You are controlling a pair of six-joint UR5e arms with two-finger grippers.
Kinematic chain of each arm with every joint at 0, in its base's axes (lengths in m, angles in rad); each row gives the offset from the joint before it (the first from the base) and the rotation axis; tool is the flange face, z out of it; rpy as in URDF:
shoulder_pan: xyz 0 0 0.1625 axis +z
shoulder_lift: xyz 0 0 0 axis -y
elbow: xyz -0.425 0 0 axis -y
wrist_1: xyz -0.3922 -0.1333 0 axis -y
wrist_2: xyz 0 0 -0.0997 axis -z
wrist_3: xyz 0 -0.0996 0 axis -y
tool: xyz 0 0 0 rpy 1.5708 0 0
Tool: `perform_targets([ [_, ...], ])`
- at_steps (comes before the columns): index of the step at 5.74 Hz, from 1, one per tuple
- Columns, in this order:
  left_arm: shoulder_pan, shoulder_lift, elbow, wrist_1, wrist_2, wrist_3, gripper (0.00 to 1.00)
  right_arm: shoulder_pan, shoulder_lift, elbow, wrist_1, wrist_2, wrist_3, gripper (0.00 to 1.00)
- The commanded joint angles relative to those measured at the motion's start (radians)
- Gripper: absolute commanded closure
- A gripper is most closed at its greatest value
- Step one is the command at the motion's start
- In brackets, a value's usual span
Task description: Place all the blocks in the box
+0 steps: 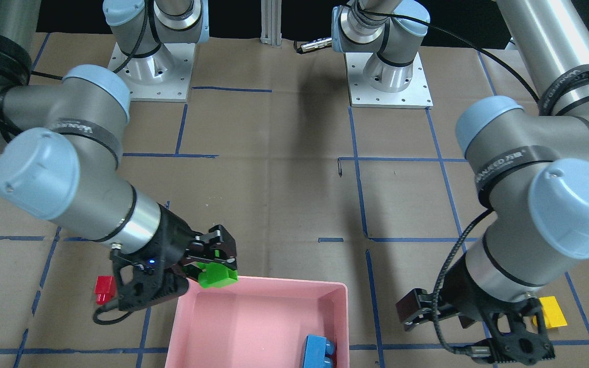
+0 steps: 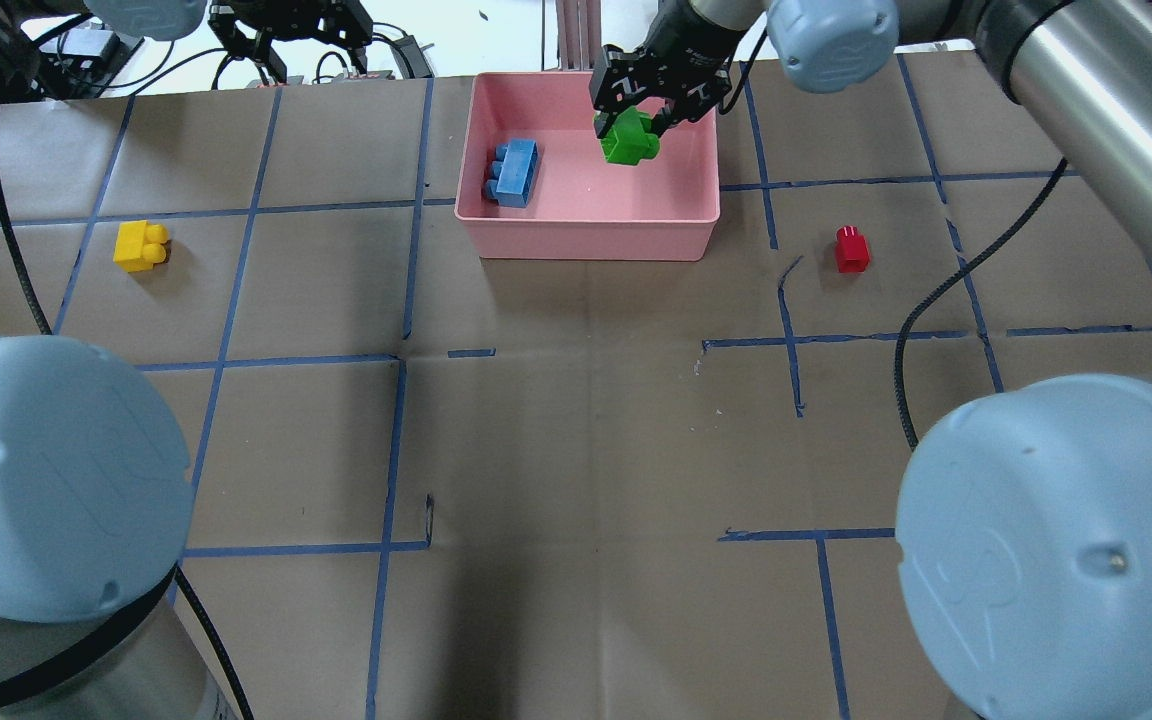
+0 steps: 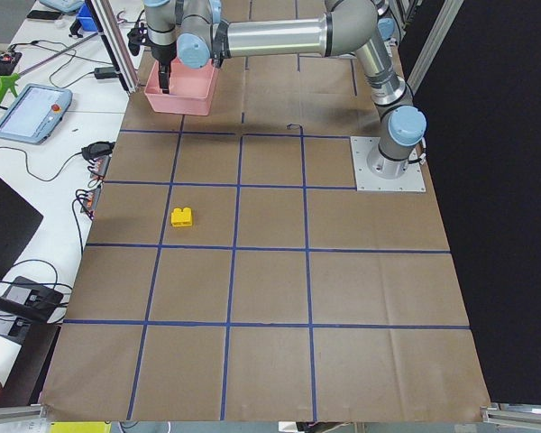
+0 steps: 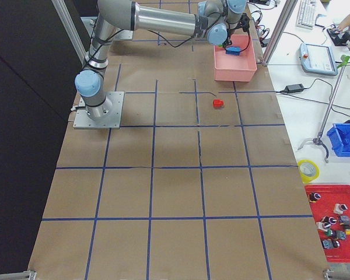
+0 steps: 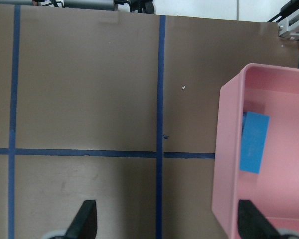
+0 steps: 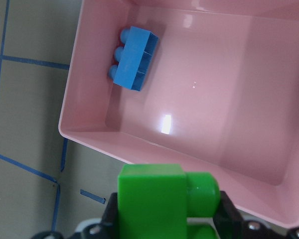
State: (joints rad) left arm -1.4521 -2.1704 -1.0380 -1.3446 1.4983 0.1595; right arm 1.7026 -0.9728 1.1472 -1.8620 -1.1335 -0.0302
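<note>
The right gripper [image 2: 639,112] held the green block [image 2: 630,141] between its fingers, raised over the pink box [image 2: 586,243], with the box floor straight below. The left gripper [image 5: 167,220] hung beside the box, fingers wide and empty.

The table [image 2: 576,450] is covered with brown paper, divided into a grid by blue tape lines [image 2: 391,450]. A vertical aluminium profile [image 2: 576,30] stands at the far table edge. One side bench carries a teach pendant [image 3: 32,113]. The same bench carries a blue bin [image 4: 345,139], a yellow tape roll [image 4: 307,170] and a red tray [image 4: 314,230] containing small parts.
</note>
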Motion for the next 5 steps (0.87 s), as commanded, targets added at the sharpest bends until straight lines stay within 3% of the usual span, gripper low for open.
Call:
perform_targets([
  [1, 0.161, 0.018, -0.011, -0.019, 0.0, 0.2, 0.01, 0.02, 0.054, -0.067, -0.04, 0.001, 0.016, 0.25],
  [2, 0.258, 0.032, -0.043, -0.021, 0.002, 0.207, 0.01, 0.019, 0.055, -0.067, -0.064, 0.0, 0.015, 0.01],
  [4, 0.446, 0.009, -0.092, 0.001, 0.0, 0.225, 0.01, 0.018, 0.049, -0.066, -0.056, -0.011, 0.004, 0.0],
  [5, 0.459, -0.02, -0.097, 0.001, 0.0, 0.218, 0.01, 0.006, 0.031, -0.049, -0.057, -0.049, -0.016, 0.0],
])
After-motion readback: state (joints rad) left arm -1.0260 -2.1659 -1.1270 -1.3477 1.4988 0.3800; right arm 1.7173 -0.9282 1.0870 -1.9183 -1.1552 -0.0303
